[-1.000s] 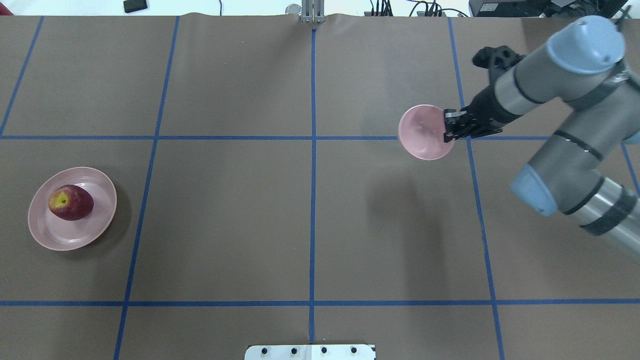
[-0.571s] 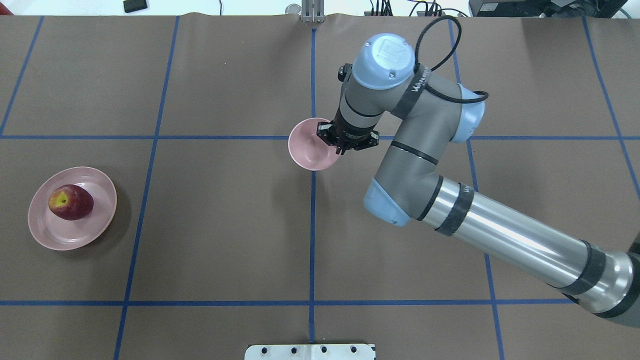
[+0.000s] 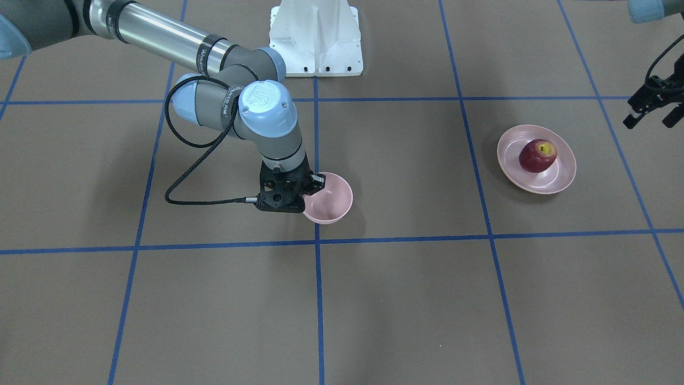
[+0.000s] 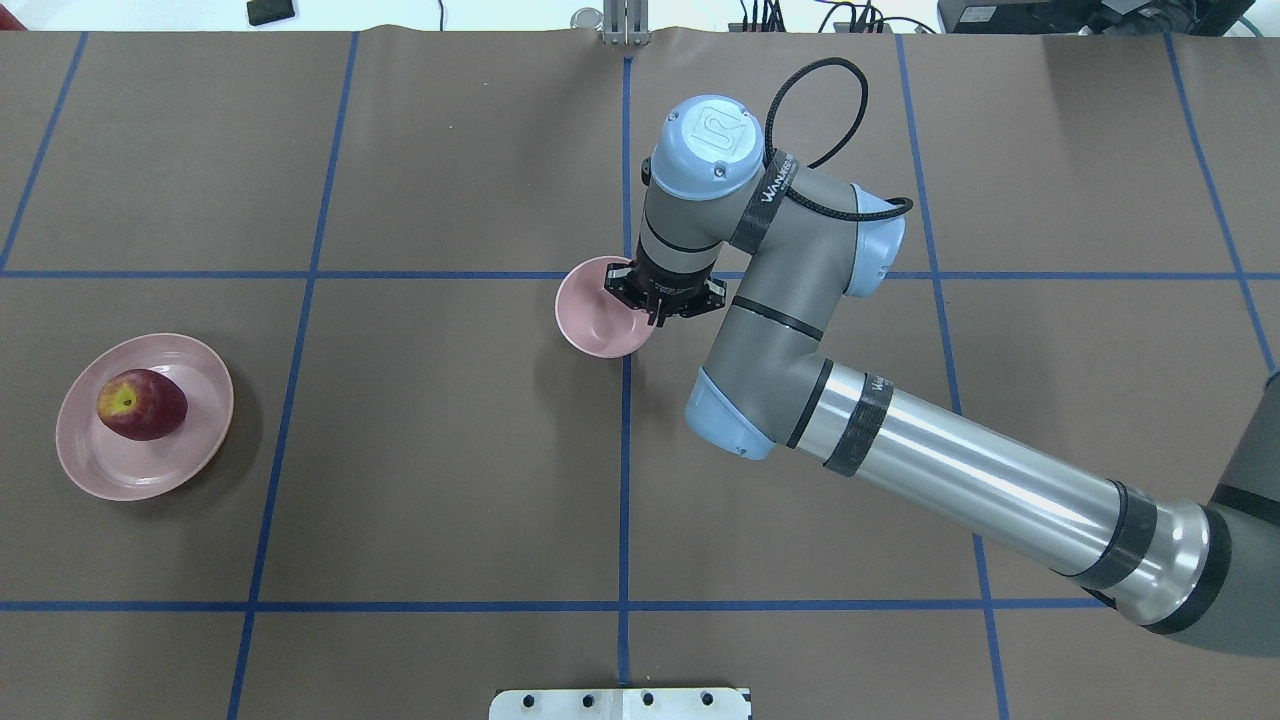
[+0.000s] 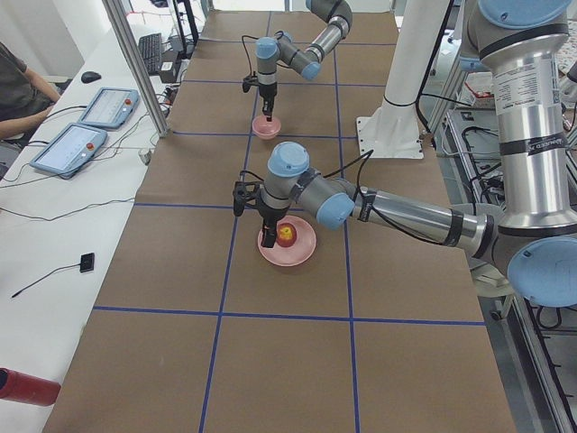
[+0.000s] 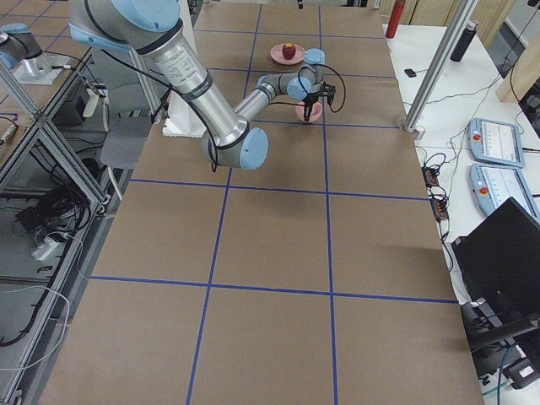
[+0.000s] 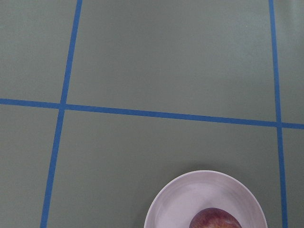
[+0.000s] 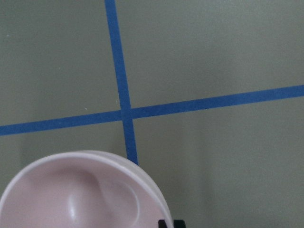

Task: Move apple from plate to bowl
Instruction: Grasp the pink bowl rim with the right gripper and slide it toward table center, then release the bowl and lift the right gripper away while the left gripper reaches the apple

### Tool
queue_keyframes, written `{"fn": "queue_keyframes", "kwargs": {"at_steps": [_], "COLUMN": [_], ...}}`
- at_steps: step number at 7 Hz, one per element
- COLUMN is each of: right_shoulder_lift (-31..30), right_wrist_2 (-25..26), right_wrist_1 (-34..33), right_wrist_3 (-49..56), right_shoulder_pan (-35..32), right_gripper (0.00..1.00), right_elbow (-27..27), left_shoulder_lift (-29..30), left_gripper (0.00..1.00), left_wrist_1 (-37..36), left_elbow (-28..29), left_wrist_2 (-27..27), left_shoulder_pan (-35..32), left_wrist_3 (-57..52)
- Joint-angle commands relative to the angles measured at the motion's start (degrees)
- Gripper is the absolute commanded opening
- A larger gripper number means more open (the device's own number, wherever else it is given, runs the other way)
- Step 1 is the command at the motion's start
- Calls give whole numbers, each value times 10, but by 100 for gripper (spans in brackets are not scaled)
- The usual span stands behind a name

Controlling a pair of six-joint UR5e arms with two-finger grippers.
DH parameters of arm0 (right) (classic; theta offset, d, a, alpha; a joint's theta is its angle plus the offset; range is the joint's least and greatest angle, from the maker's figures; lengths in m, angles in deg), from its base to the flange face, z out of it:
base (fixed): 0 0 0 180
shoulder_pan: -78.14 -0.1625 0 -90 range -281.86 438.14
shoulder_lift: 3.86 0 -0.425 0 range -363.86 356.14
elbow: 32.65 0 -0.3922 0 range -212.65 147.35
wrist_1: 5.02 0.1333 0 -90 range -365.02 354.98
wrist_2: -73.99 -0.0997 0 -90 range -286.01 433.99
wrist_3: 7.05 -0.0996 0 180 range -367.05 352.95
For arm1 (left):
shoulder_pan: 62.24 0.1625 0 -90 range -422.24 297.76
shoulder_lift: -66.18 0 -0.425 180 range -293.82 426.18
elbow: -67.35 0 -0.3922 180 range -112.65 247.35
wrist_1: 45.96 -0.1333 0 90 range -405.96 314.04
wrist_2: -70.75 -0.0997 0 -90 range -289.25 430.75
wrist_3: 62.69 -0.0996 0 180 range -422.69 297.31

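Note:
The dark red apple [image 4: 141, 404] lies on the wide pink plate [image 4: 190, 460] at the table's left side; both also show in the front view, the apple [image 3: 537, 155] on the plate [image 3: 556, 182]. My right gripper [image 4: 650, 305] is shut on the rim of the small pink bowl [image 4: 590, 320] and holds it low at the table's centre line, slightly tilted. The bowl [image 3: 334, 206] is empty. My left gripper [image 3: 652, 115] hangs open and empty above the table just beside the plate. The left wrist view catches the apple's top [image 7: 216, 219] at its bottom edge.
Blue tape lines [image 4: 625, 450] divide the brown table cover into squares. The white robot base [image 3: 315, 37] stands at the robot's side of the table. The right arm's long forearm [image 4: 960, 480] spans the right half of the table.
My right arm has carried the bowl leftward from the right side of the table to its centre line. The apple and plate have not moved.

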Motion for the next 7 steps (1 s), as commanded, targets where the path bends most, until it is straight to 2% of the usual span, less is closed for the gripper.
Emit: {"fn": "queue_keyframes", "kwargs": {"at_steps": [1, 2, 3, 4, 5, 7], "right_shoulder_lift": [-1, -2, -7, -65, -149, -229], "right_wrist_2": [-1, -2, -11, -50, -87, -93], "right_wrist_1": [1, 2, -1, -8, -6, -7], "right_wrist_3": [-3, -6, -7, -3, 7, 102], "right_shoulder_pan": [0, 0, -3, -29, -68, -101], "right_gripper": [71, 99, 100, 100, 100, 100], "right_elbow": [0, 4, 25, 101, 184, 227], "left_shoulder_lift": [2, 10, 22, 33, 37, 55], "left_gripper": [98, 98, 98, 98, 98, 98], "left_wrist_1": [-2, 1, -1, 1, -1, 3], "left_elbow": [5, 11, 12, 12, 16, 54], "left_wrist_2": [3, -1, -25, -27, -36, -49], "left_shoulder_pan": [2, 28, 63, 102, 138, 184], "left_wrist_3": [2, 17, 30, 52, 57, 58]}}
